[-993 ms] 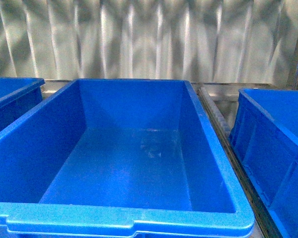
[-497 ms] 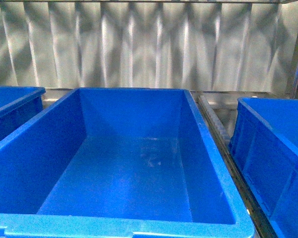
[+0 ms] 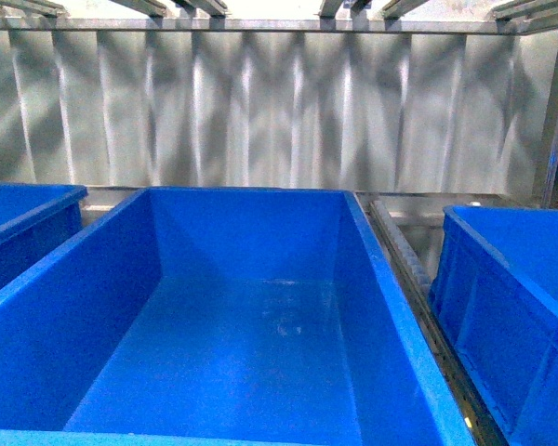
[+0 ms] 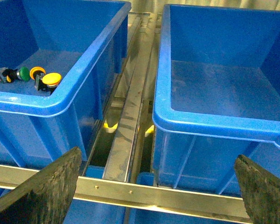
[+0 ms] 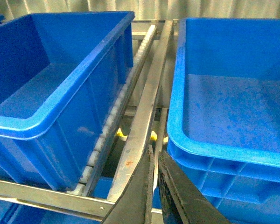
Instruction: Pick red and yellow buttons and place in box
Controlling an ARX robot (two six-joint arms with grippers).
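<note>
1. Two yellow buttons [image 4: 51,78] lie beside a green button [image 4: 23,73] in a blue bin [image 4: 84,88], well apart from the left pincer [image 4: 156,156], whose fingers [image 4: 42,196] gape wide.
2. Right pincer [image 5: 156,156] is pressed closed, empty, over a metal rail [image 5: 144,107].

- My left end effector [image 4: 157,156]: two dark grey-black fingers [image 4: 42,191], wedge-shaped, with a rough, grainy surface.
- My right end effector [image 5: 156,151]: black fingers [image 5: 186,200], smoother, tapering to narrow tips.
</note>
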